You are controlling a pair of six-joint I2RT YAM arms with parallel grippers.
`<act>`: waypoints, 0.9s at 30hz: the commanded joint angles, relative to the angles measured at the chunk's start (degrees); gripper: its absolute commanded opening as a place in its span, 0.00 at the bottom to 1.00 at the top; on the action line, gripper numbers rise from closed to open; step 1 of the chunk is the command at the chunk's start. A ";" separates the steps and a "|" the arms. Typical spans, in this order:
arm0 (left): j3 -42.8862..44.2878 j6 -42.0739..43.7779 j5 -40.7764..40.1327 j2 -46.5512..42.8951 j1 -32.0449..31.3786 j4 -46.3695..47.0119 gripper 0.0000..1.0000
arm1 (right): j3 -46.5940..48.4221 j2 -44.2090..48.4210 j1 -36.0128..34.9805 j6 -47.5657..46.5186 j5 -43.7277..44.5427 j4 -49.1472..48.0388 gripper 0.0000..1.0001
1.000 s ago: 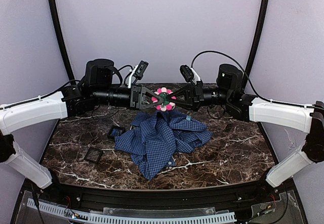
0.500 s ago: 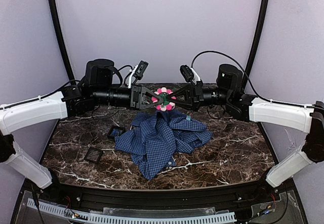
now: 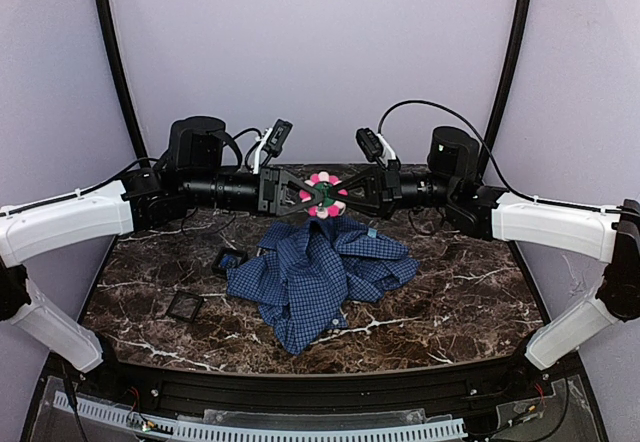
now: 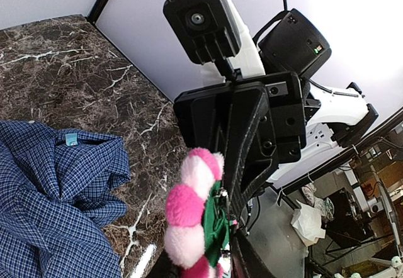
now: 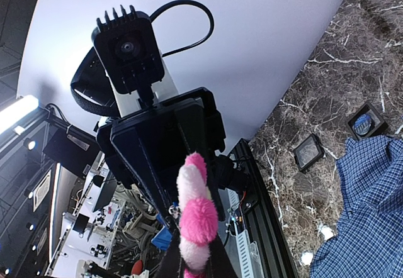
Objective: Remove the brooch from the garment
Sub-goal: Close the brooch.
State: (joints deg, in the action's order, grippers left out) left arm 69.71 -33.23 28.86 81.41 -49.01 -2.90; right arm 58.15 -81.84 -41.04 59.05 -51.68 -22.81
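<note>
Both arms meet head-on over the table, and the brooch (image 3: 323, 194) sits right between them, up in the air where the two sets of fingertips cross. The left gripper (image 3: 303, 195) comes at it from one rim, jaws part-closed and pinching the brooch by its plump pink petals. The right gripper (image 3: 346, 195) comes in from the opposite rim, jaws pressed almost together at the flower's edge, though whether they nip petal or pin cannot be told. Each wrist camera sees the flower edge-on just past its own tips, so the disc lies along the line joining the two grippers, its green-centred face turned up toward the overhead camera. Neither arm is nearer; both have their tips at it. Directly below the jaws is the garment (image 3: 315, 272), its checked cloth well clear of the underside of the brooch and heaped on the marble table (image 3: 450, 302). That reads as the pin already free. No link is left between the two, brooch at the jaws and cloth straight beneath. The parting is already done, and the shirt stays on the table. Two small black trays (image 3: 229, 259) lie lower down, on the left gripper's side.
</note>
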 commanded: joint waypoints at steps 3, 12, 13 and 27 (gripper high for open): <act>-1.44 0.74 -3.87 -2.57 0.65 0.30 0.23 | -0.78 0.12 -0.49 0.97 -0.92 -3.09 0.00; -2.25 0.80 -4.86 -3.37 0.70 0.91 0.24 | -2.12 0.11 -0.44 2.37 -0.64 -5.62 0.00; -2.19 0.76 -4.65 -3.32 0.70 0.94 0.24 | -2.04 0.08 -0.49 2.39 -0.70 -5.62 0.00; 0.46 0.63 -0.02 0.27 0.69 1.05 0.23 | -1.32 0.13 -0.45 2.08 -2.82 -5.93 0.00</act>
State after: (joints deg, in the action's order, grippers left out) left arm 68.58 -33.21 28.16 80.40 -48.86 -2.20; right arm 56.73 -81.87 -40.97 60.75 -51.62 -25.65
